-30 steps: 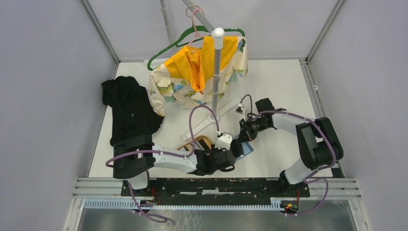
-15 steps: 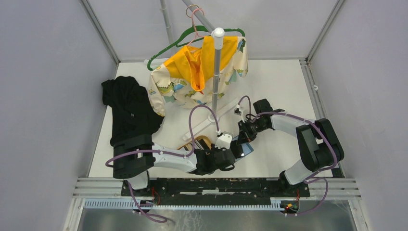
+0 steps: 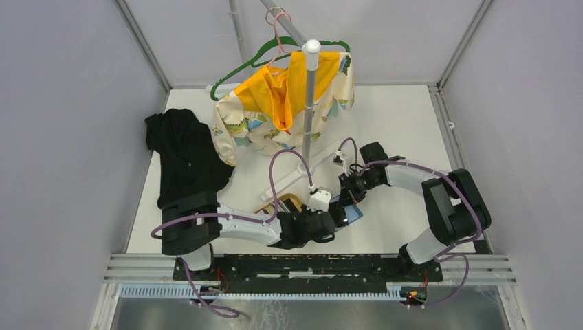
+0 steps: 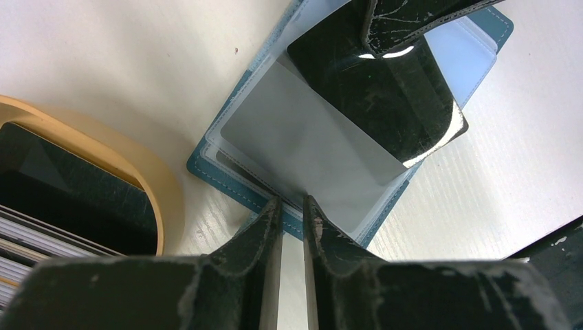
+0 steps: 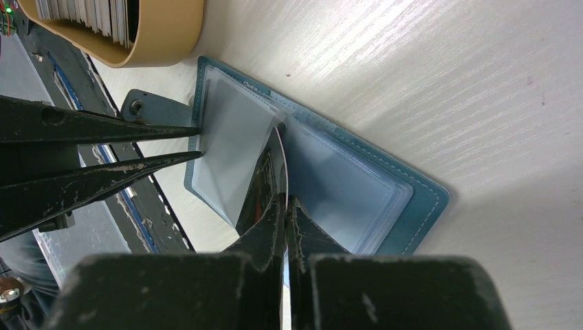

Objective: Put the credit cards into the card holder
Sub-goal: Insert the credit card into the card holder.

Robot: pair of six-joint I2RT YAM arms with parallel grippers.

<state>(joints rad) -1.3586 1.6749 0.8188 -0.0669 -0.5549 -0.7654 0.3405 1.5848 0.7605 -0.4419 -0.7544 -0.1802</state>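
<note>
The teal-blue card holder [image 4: 206, 168] lies open on the table, its clear sleeves [image 5: 357, 192] facing up. My left gripper [image 4: 292, 201] presses on the holder's near edge with narrowly parted fingers, which also show at the left of the right wrist view [image 5: 137, 127]. My right gripper [image 5: 285, 199] is shut on a black credit card [image 4: 385, 89], whose lower edge sits in a sleeve [image 4: 309, 144] of the holder. More credit cards [image 5: 89, 14] stand packed in the tan wooden tray [image 4: 155, 185] beside the holder. From above, both grippers meet over the holder [image 3: 354, 213].
A metal rack pole [image 3: 309, 103] on a white base stands behind the work spot, with a yellow patterned garment [image 3: 282, 103] on a green hanger. A black cloth [image 3: 185, 158] lies at the left. The tray [image 3: 289, 201] touches the left arm's wrist area.
My right gripper has moved a little left and toward me with the black card, closer to the left gripper. The left gripper has kept its place.
</note>
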